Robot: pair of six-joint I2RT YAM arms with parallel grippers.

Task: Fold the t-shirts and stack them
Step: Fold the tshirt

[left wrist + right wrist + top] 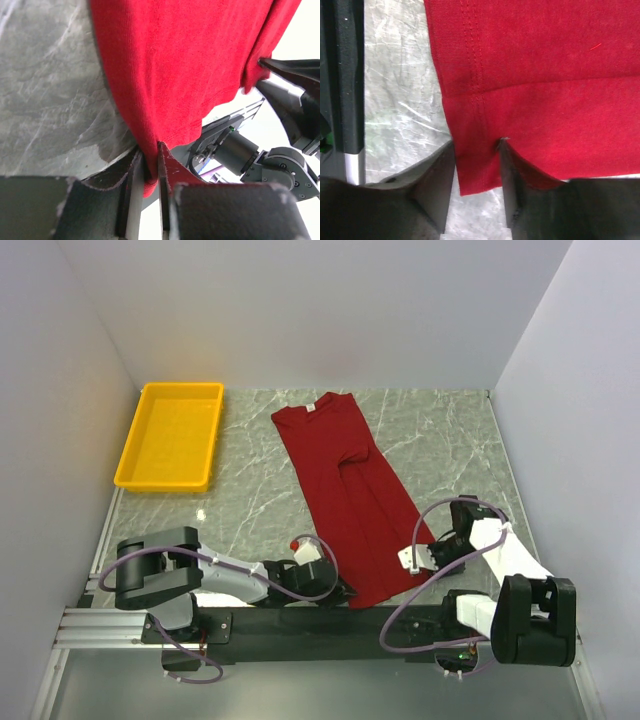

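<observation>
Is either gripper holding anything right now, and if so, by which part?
The left gripper pinches the t-shirt at one bottom hem corner. The right gripper straddles the other hem corner, jaws apart, not clamped yet.

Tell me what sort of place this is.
Probably a robotics lab test cell: plain white walls box in a marble-patterned table, a left arm and right arm are bolted to a rail at its near edge, and a red t-shirt and yellow tray lie on it.
</observation>
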